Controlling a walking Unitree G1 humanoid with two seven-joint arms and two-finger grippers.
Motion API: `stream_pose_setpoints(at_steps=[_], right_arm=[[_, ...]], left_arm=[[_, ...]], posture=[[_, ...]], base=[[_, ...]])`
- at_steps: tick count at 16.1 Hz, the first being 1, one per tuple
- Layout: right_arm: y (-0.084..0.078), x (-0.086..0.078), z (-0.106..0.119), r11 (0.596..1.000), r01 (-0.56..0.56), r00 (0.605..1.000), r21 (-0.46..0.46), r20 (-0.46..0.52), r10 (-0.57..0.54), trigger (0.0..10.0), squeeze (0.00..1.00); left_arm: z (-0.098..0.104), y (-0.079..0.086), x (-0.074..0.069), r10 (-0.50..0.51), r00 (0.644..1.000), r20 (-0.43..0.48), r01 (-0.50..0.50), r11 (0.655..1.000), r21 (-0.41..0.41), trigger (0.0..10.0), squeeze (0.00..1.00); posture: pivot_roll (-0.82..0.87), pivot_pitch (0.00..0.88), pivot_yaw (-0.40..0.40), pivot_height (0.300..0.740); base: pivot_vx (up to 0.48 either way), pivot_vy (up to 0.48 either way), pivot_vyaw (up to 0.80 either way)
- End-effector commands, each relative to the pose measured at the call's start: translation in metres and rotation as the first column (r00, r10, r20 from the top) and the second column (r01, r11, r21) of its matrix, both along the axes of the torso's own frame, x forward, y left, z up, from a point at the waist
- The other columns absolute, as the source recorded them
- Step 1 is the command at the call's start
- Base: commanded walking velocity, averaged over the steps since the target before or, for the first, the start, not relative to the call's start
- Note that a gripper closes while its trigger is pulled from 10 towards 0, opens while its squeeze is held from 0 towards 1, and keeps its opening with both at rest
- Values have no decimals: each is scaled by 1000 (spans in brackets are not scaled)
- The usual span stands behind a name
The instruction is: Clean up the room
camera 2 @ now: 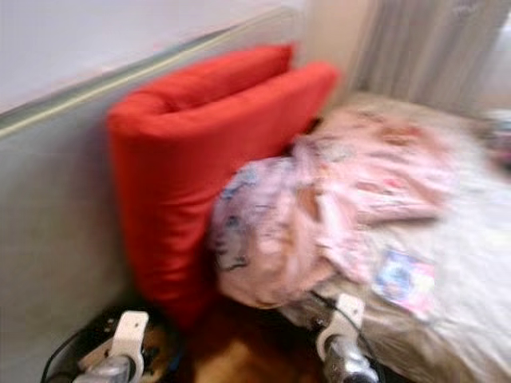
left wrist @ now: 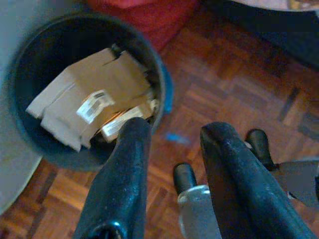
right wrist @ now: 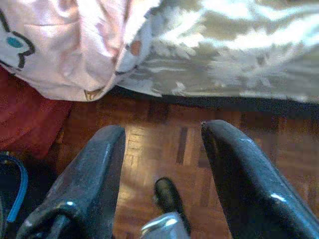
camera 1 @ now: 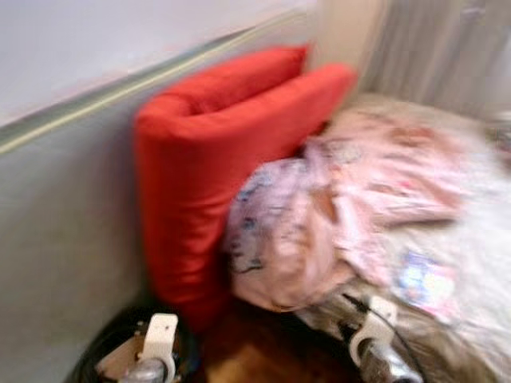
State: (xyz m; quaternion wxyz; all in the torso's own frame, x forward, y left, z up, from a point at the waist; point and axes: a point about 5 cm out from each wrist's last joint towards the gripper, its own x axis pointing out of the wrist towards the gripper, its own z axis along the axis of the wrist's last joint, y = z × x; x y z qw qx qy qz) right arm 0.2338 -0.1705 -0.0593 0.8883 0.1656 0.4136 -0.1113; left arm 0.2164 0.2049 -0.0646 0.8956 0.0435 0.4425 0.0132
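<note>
A crumpled pink patterned blanket [camera 1: 319, 215] lies heaped on the bed's near corner, against a big red cushion [camera 1: 207, 159] that leans on the wall. A dark round bin [left wrist: 60, 55] stands on the floor under my left arm, with brown cardboard pieces [left wrist: 94, 99] inside. My left gripper [left wrist: 172, 137] hangs open just beside the bin's rim, empty. My right gripper [right wrist: 162, 134] is open too, high over the parquet floor [right wrist: 164, 144] near the bed edge, nothing between its fingers.
The bed [camera 1: 471, 263] with a pale floral cover fills the right side; a small colourful booklet [camera 1: 427, 281] lies on it. A grey wall [camera 1: 56, 223] runs along the left. Curtains [camera 1: 431, 48] hang at the back. The head views are blurred.
</note>
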Motion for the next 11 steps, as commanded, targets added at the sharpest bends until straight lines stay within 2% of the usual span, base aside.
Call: stream_pose_setpoints(at_steps=[1, 7, 10, 11], right_arm=[[-4, -1, -1, 1000, 3, 1000, -10, -8, -3, 10000, 0], [-4, -1, 0, 1000, -22, 1000, -21, -11, 22, 10000, 0], [-4, 0, 0, 999, -33, 999, -27, 2, 33, 10000, 0], [-4, 0, 0, 999, -31, 1000, -23, 5, 31, 10000, 0]], left_arm=[[-1, -2, 0, -13, 1000, -8, 13, 1000, 2, 10000, 0], [-1, -3, -1, -7, 1000, -6, 7, 1000, -2, 10000, 0], [-1, -2, -1, -12, 1000, -6, 12, 1000, 0, 10000, 0], [-1, -2, 0, -18, 1000, -5, 18, 1000, 8, 10000, 0]], posture=[[-89, 0, -16, 740], [-90, 0, -20, 740], [-89, 0, -16, 740], [-90, 0, -15, 740]], base=[[0, 0, -744], [0, 0, -744], [0, 0, 0], [0, -300, 0]])
